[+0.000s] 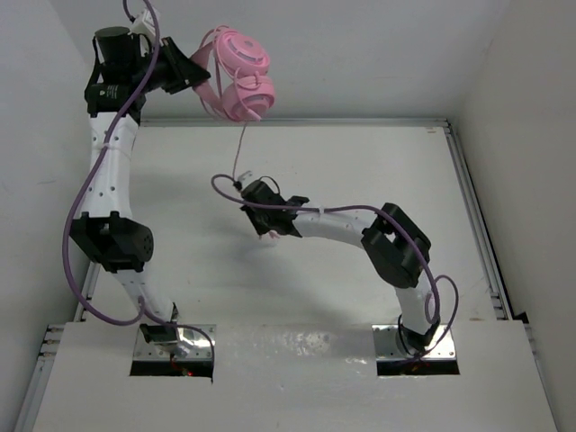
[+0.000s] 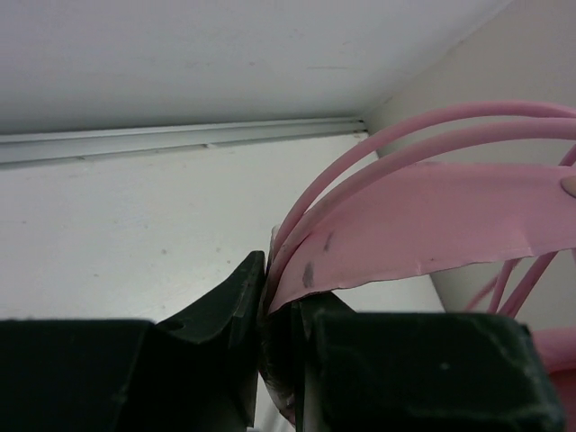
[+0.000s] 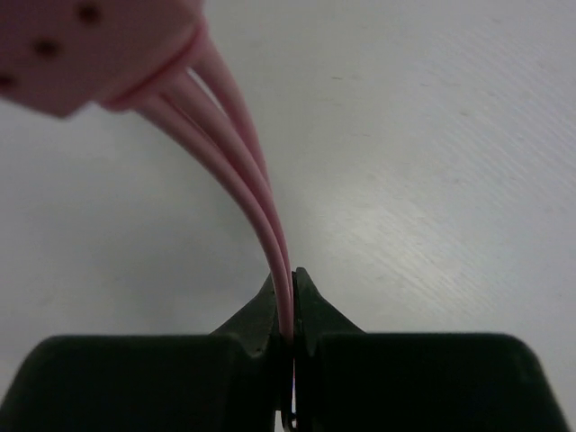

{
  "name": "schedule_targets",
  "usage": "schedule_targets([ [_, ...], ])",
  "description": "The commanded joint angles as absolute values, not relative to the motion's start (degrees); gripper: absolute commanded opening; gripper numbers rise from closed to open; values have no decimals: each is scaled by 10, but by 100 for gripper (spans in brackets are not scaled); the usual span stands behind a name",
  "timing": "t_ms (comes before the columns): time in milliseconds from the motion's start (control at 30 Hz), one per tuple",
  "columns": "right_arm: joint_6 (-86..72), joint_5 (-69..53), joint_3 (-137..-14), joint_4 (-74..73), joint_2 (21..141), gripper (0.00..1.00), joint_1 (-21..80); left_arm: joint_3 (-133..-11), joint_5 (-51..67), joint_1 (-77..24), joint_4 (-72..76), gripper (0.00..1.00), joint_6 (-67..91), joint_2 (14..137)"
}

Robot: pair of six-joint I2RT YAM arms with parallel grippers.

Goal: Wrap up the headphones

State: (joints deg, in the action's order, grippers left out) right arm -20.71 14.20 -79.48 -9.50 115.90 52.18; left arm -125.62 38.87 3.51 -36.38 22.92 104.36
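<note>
The pink headphones (image 1: 241,74) hang in the air at the back left, above the table's far edge. My left gripper (image 1: 196,70) is shut on their thin headband (image 2: 432,225); its jaws (image 2: 281,286) pinch the band's flat strip and thin wires. The two round earcups sit stacked to the right of the gripper. The thin pink cable (image 1: 241,148) drops from the earcups to my right gripper (image 1: 239,186), which is low over the table's middle. In the right wrist view that gripper (image 3: 291,290) is shut on several cable strands (image 3: 238,157), which lead up to a pink block with small holes (image 3: 81,45).
A metal rail (image 1: 360,122) runs along the table's far edge, with white walls behind and at both sides. A purple arm cable (image 1: 76,207) loops beside the left arm; another loops by the right arm's base (image 1: 443,306). The right table edge has a rail (image 1: 472,225).
</note>
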Motion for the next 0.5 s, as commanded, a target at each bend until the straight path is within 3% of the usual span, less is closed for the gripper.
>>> schedule_targets([
  [0,-160,119,-881,-185,1110,0,562,-1267,309,26,-319,0,223,1055],
  [300,-204,72,-939,-235,1057,0,570,-1102,97,-41,-303,0,54,1005],
  [467,-203,59,-996,-339,1064,0,570,-1059,79,-50,-291,0,18,1003],
])
